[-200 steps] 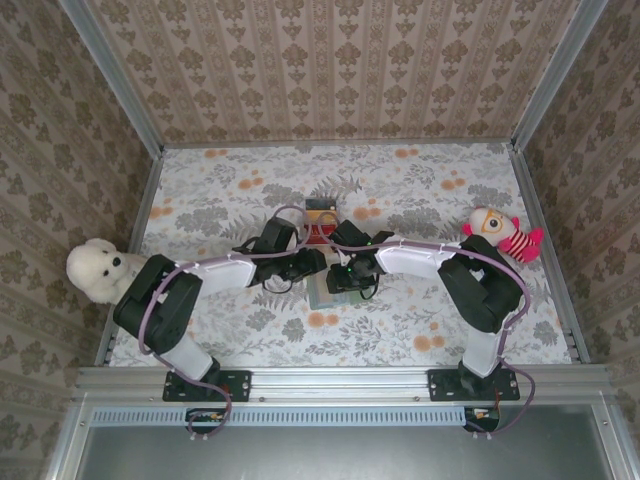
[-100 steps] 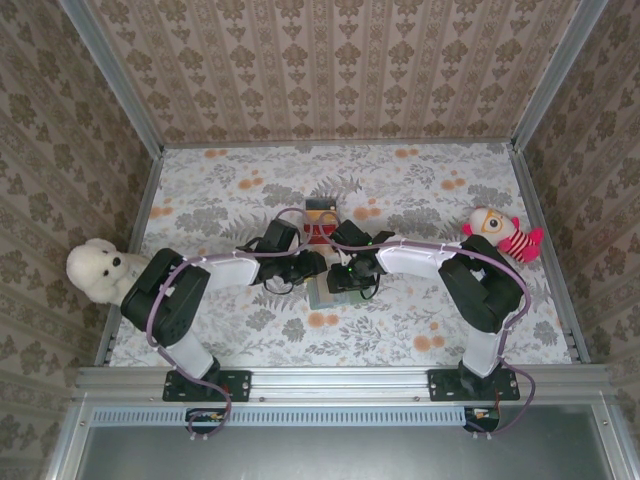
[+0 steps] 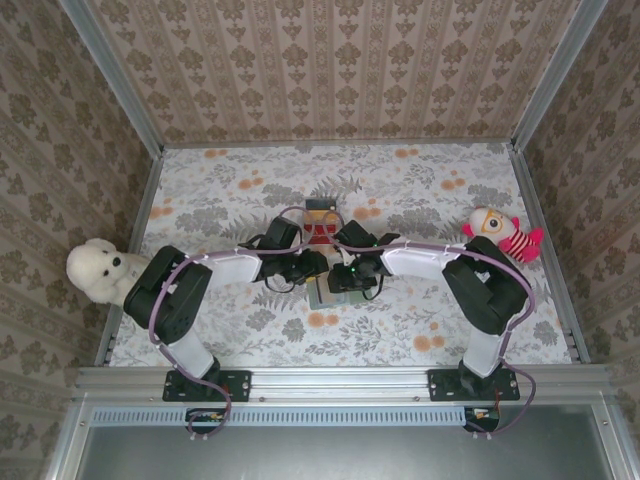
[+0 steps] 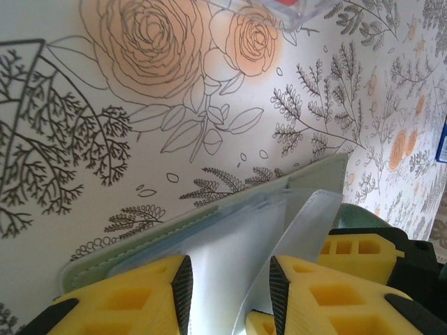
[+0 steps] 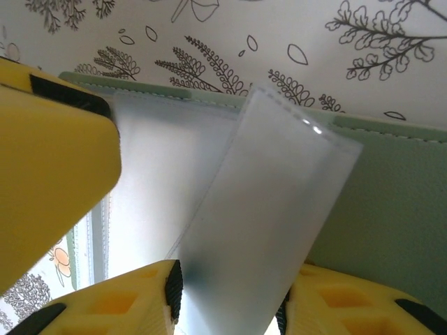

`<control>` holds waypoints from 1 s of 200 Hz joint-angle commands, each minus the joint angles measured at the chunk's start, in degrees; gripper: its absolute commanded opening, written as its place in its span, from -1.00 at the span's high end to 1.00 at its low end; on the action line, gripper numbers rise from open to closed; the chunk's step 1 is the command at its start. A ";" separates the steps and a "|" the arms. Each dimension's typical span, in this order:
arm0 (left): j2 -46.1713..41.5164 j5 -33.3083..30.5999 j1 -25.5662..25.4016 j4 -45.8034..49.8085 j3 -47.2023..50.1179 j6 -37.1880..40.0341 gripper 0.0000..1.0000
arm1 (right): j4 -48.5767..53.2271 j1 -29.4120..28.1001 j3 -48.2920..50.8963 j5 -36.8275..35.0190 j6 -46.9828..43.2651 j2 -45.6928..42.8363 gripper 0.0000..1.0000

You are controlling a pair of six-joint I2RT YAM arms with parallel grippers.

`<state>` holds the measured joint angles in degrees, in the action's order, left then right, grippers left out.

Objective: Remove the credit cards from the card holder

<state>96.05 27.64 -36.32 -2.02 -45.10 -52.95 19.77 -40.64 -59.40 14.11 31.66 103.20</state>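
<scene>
Lying opened out near the middle of the tabletop (image 3: 430,195), the card holder (image 3: 325,297) has both arms meeting over it: the left hand (image 4: 228,287) reaches in from 9 o'clock and the right hand (image 5: 227,307) from 3 o'clock. In the left wrist view, a frosted sleeve (image 4: 230,244) rises from the grey-green panel and passes between the yellow fingers (image 4: 126,300). In the right wrist view, the same kind of sleeve spans the gap from pad to pad. Whether either hand is clenched on the sleeve or merely straddling it cannot be told. A clear plastic box (image 3: 320,220) sits just beside the holder at 12 o'clock. A white teddy bear (image 3: 97,270) lies at 9 o'clock and a doll (image 3: 500,235) at 2 o'clock.
</scene>
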 commanded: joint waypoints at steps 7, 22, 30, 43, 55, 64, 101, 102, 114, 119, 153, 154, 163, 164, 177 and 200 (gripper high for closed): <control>1.68 1.94 -0.31 1.86 -0.58 -0.88 0.26 | -4.65 0.03 2.97 3.20 -1.65 0.46 0.09; 2.08 1.80 -0.32 1.72 -0.41 -1.07 0.26 | -6.29 0.12 3.81 4.86 -2.10 -0.84 0.03; 2.24 1.80 -0.34 1.70 -0.21 -1.10 0.27 | -7.00 0.21 4.26 5.50 -2.29 -1.57 0.00; 2.35 1.69 -0.34 1.56 -0.16 -1.19 0.26 | -7.63 0.30 4.94 6.19 -2.64 -3.23 -0.05; 2.23 1.67 -0.34 1.42 -0.01 -1.15 0.27 | -7.79 0.48 5.38 5.97 -2.74 -5.21 -0.07; 2.28 1.72 -0.33 1.43 -0.04 -1.11 0.27 | -7.90 0.65 5.77 5.78 -2.83 -6.77 -0.07; 2.37 2.05 -0.33 0.81 -0.15 -1.27 0.39 | -3.12 0.04 5.06 0.56 -3.41 -10.48 -0.09; 2.38 2.02 -0.33 0.76 -0.11 -1.28 0.40 | -2.88 0.04 5.03 0.35 -3.43 -10.56 -0.09; 2.47 2.15 -0.40 0.45 -0.06 -1.46 0.46 | 0.09 -1.15 4.26 -3.02 -3.71 -10.65 -0.10; 2.45 2.16 -0.42 0.35 -0.07 -1.54 0.47 | 1.05 -1.89 4.14 -4.52 -3.78 -10.68 -0.11; 2.88 1.94 -0.44 -0.09 0.49 -1.79 0.54 | 2.81 -5.17 4.86 -11.51 -2.17 -9.92 -0.27; 2.90 1.92 -0.48 -0.09 0.52 -1.80 0.55 | 2.81 -5.20 4.93 -11.62 -2.15 -9.80 -0.28; 2.92 2.02 -0.49 -0.26 0.63 -1.88 0.56 | 2.75 -5.59 4.89 -12.38 -1.95 -9.09 -0.33; 2.91 2.04 -0.50 -0.35 0.63 -1.89 0.56 | 2.74 -5.63 4.90 -12.45 -1.95 -8.99 -0.34; 3.10 2.09 -0.51 -0.57 0.66 -1.90 0.57 | 2.83 -6.14 4.16 -12.79 -2.20 -7.69 -0.38; 3.11 2.24 -0.51 -0.38 0.78 -1.73 0.58 | 4.05 -7.14 1.71 -12.74 -3.15 -5.15 -0.49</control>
<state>97.89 29.39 -36.36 -3.11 -45.08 -54.28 20.38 -46.89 -54.59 4.29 29.02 95.33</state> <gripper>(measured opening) 0.211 0.730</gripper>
